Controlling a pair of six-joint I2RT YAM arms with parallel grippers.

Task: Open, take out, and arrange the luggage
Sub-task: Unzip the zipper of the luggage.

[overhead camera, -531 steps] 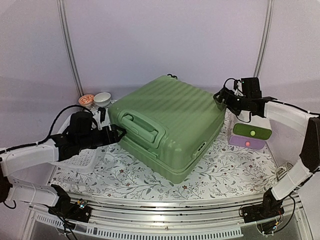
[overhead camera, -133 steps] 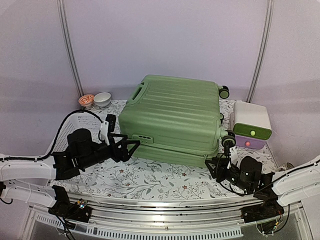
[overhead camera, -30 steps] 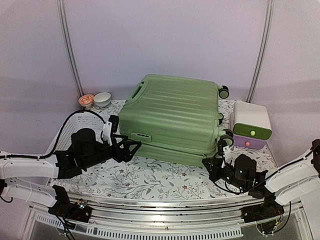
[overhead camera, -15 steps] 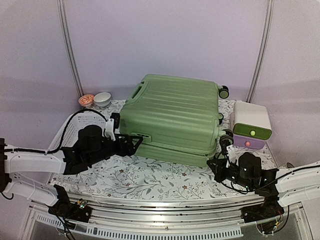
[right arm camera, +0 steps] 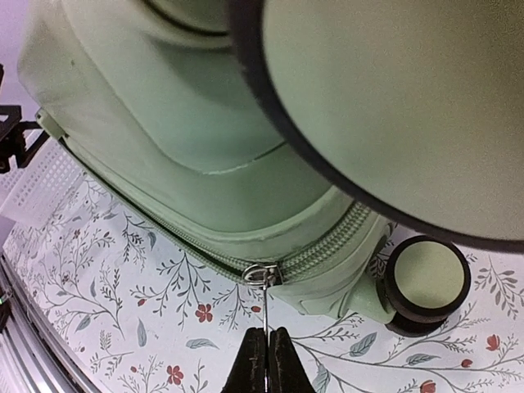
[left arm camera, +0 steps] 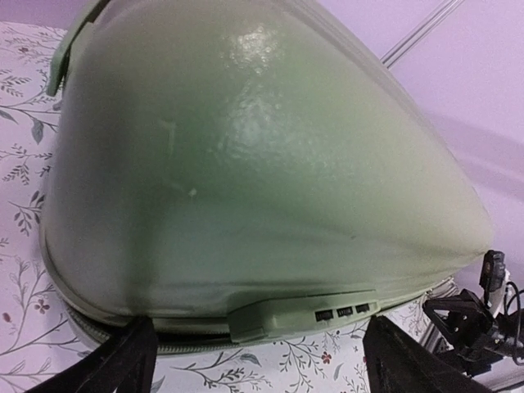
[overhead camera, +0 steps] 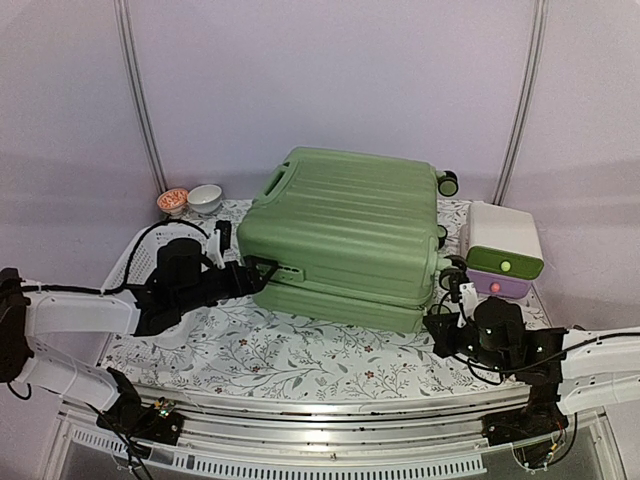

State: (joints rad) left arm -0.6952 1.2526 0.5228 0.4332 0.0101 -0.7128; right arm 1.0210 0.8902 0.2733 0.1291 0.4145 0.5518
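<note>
one luggage, lid down, contents hidden — left claw spread, right claw pinching zipper pull

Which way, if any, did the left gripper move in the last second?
Yes. The left gripper went forward, up to the near-left corner of the luggage, which stayed put.
</note>
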